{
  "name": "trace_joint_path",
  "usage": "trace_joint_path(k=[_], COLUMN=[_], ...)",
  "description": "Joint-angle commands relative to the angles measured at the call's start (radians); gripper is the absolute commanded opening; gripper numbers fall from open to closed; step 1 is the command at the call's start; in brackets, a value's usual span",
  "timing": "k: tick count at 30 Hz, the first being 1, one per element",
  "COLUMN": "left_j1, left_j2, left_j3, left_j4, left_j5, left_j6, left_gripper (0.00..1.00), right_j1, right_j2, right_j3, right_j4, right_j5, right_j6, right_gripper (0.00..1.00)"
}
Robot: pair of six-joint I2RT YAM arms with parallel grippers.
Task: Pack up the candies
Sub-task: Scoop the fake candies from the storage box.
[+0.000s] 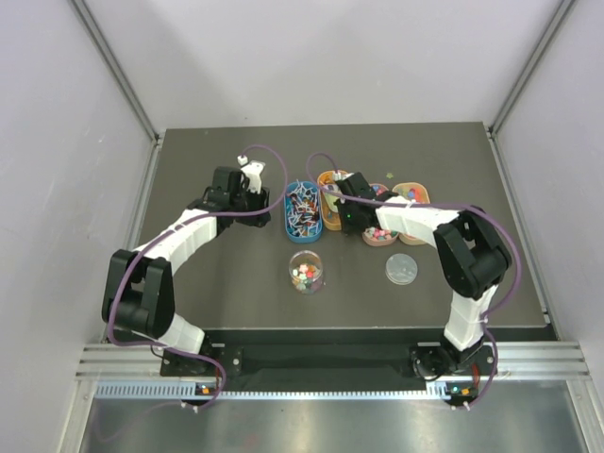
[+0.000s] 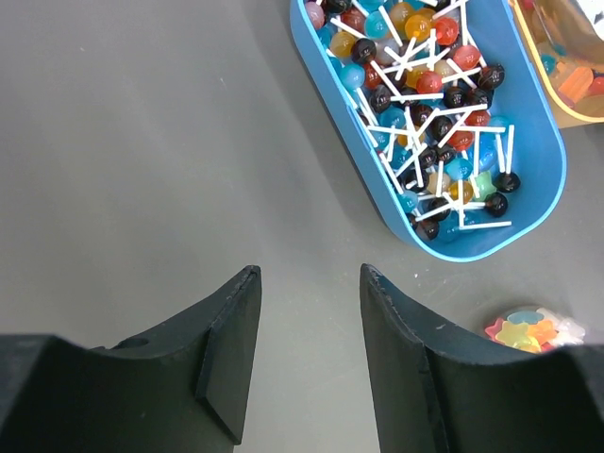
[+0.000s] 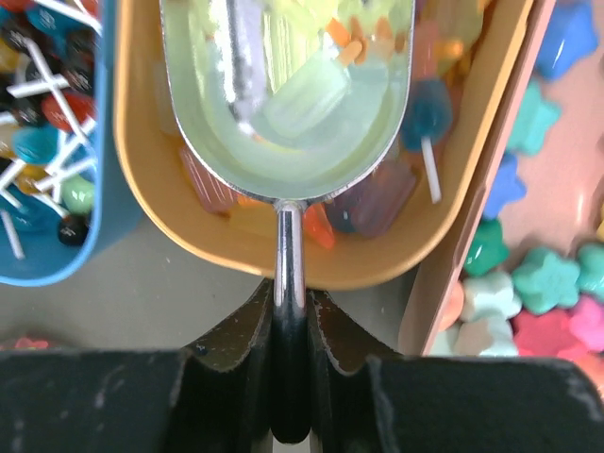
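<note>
Multicoloured candies [image 3: 543,278], heaped in oval trays [image 2: 491,245], some apparently in clear jar [image 1: 292,267]

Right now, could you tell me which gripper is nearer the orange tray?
Right. The right gripper holds a scoop over the orange tray; the left gripper hangs left of the blue tray.

A scoop [image 3: 288,236] reaches forward from the right hand [image 3: 291,297] into the orange tray [image 3: 142,179]. The blue tray [image 2: 481,247] lies ahead and right of the left hand [image 2: 309,274]. Behind both hands, a jar [image 1: 305,272] and a lid [image 1: 401,269] sit apart on the bench [image 1: 217,283].
</note>
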Motion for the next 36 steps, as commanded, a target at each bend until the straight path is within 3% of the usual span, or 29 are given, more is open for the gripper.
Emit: trace_joint_path(k=[1,9,15,17,23,31,36], left_j1=[-0.004,-0.004,-0.002,0.001,0.039,0.082,0.09], left_j2=[-0.006,-0.03,-0.06,-0.072,-0.119,-0.216,-0.262], left_j3=[0.048,0.059,0.071,0.07,0.067,0.061,0.047], left_j4=[-0.004,-0.055,-0.056,-0.05,-0.013,-0.021,-0.023], left_j5=[0.015,-0.016,-0.06,-0.083,-0.142,-0.149,-0.146], left_j6=[-0.014,0.01,0.012,0.038,0.07,0.073,0.072], left_gripper=[0.51,0.51,0.51,0.51,0.51,0.51,0.51], right_j1=[0.009,0.018,0.018,0.018,0.02,0.075,0.217], right_j2=[0.03,-0.06,-0.285,-0.384,-0.572,-0.603,-0.588], right_j3=[0.081,0.012,-0.056,-0.08,-0.075,0.01,-0.004], right_j4=[0.103,0.155,0.1,0.069,-0.224,-0.486,-0.598], right_j5=[0.025,0.073,0.096,0.031,-0.264,-0.275,-0.183], right_j6=[-0.074,-0.107,-0.272,-0.361,-0.797,-1.015,-1.099], right_gripper=[0.0,0.0,0.0,0.0,0.0,0.0,0.0])
